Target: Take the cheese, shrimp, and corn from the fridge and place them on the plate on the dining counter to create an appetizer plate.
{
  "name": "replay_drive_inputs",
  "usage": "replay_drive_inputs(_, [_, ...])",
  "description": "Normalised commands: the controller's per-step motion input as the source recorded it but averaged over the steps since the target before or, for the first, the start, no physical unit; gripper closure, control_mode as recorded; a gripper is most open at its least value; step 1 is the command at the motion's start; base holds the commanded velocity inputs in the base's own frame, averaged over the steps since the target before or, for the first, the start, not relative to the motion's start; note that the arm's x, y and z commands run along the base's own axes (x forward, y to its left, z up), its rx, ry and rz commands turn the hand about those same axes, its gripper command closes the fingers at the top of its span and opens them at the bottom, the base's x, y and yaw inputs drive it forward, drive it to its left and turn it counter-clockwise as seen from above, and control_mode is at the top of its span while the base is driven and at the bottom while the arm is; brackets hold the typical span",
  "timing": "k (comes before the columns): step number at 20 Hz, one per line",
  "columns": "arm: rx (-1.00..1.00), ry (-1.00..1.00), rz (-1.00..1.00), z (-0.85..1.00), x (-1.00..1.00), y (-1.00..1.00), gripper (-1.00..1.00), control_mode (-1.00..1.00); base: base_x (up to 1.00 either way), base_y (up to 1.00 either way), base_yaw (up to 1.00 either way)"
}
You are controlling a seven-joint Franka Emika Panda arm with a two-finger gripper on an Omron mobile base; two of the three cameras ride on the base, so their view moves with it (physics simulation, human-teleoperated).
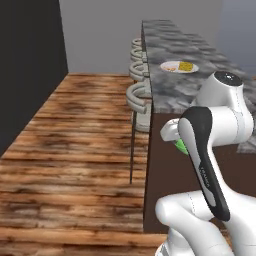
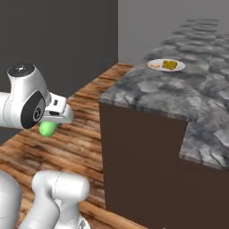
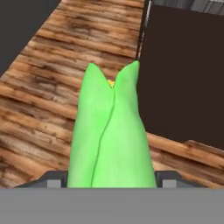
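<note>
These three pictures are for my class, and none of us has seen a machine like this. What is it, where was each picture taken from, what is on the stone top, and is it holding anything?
It is a white robot arm on a driving base in a simulated kitchen. Two pictures come from cameras on the base, behind the arm to its left and right. The third looks along the gripper itself. On the marbled dining counter sits a white plate carrying the yellow-orange cheese and the small pink shrimp. The gripper is closed on the green corn, over the wooden floor beside the counter.

The arm's white body hides most of the corn [image 1: 180, 147], and its base end is cut off.
</note>
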Motion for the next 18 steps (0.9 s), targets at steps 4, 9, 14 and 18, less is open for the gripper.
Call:
replay_drive_inputs(4, [0.00, 0.00, 0.00, 0.00, 0.00, 0.00, 1.00, 1.00, 0.16, 1.00, -0.40])
replay_drive_inputs(9, [0.00, 0.00, 0.00, 0.00, 0.00, 0.00, 1.00, 1.00, 0.22, 1.00, -0.43])
replay_drive_inputs(14, [0.00, 0.00, 0.00, 0.00, 0.00, 0.00, 1.00, 1.00, 0.34, 1.00, -0.46])
replay_drive_inputs(18, [0.00, 0.00, 0.00, 0.00, 0.00, 0.00, 1.00, 1.00, 0.65, 0.87, -0.55])
